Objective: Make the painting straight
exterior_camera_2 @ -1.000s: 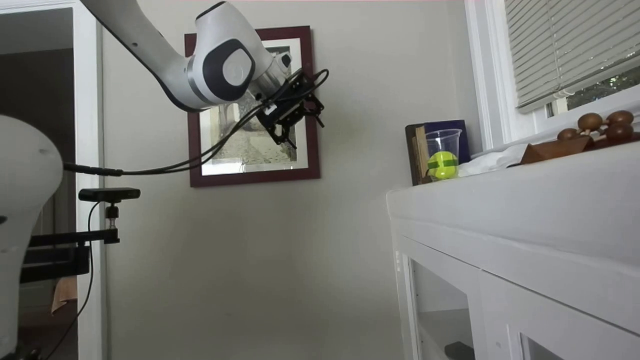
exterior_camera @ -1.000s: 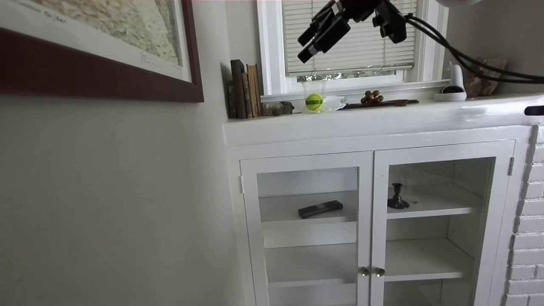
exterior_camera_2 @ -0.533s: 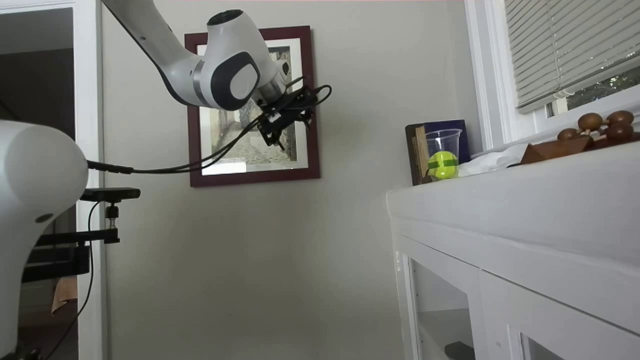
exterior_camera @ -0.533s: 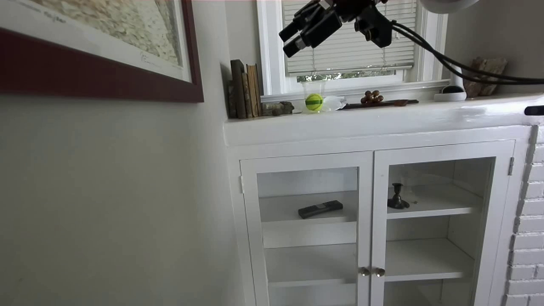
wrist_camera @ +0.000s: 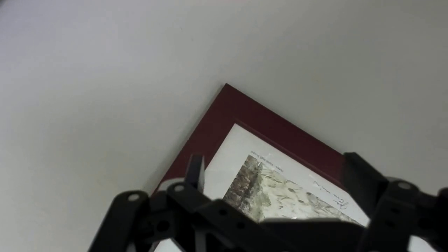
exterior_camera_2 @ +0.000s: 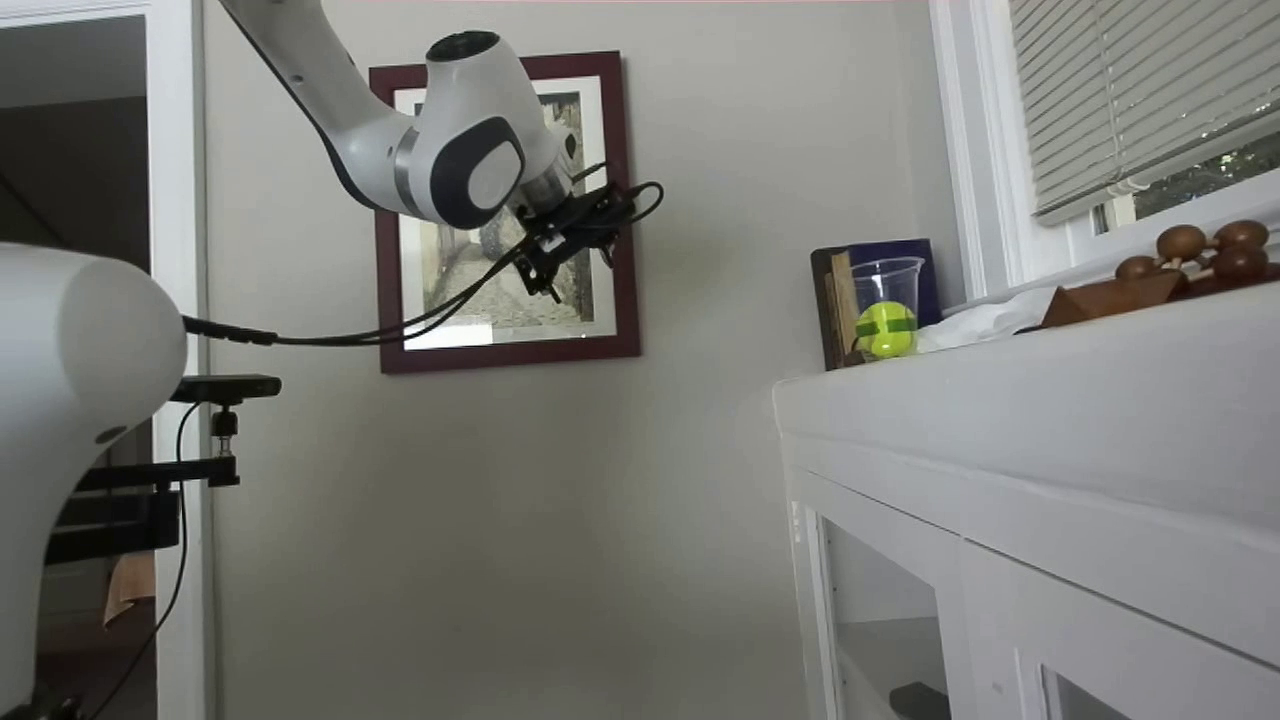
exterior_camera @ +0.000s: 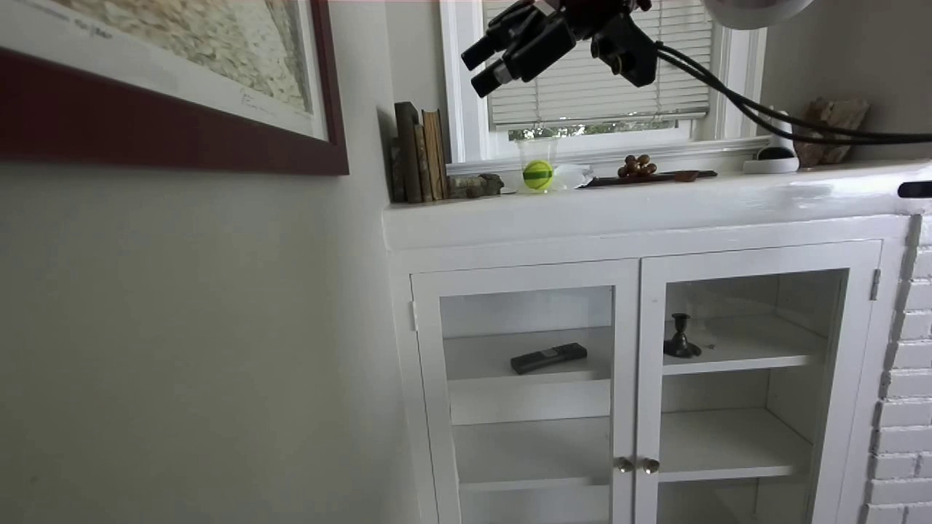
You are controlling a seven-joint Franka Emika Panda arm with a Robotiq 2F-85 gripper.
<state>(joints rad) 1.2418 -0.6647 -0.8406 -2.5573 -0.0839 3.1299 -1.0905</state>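
Note:
The painting (exterior_camera_2: 508, 352) hangs on the wall with a dark reddish-brown frame, white mat and pale picture. In an exterior view its lower edge rises toward the right, and the arm hides part of it. Its lower corner also shows at the upper left in an exterior view (exterior_camera: 182, 127). In the wrist view, a frame corner (wrist_camera: 227, 101) points upward, beyond the fingers. My gripper (wrist_camera: 274, 159) is open and empty, its fingers wide apart over the picture. In an exterior view, the gripper (exterior_camera: 475, 74) stands off to the right of the painting, apart from it.
A white cabinet (exterior_camera: 524, 276) adjoins the wall; books (exterior_camera: 419, 156), a clear cup with a yellow-green ball (exterior_camera: 538, 175) and brown wooden balls (exterior_camera: 637, 166) stand on top. A window with blinds (exterior_camera_2: 1150, 100) is behind. Black cables (exterior_camera_2: 350, 340) hang from the arm.
My gripper has moved left in an exterior view, closer to the painting's wall. The arm has shifted and turned slightly. The painting has not visibly moved.

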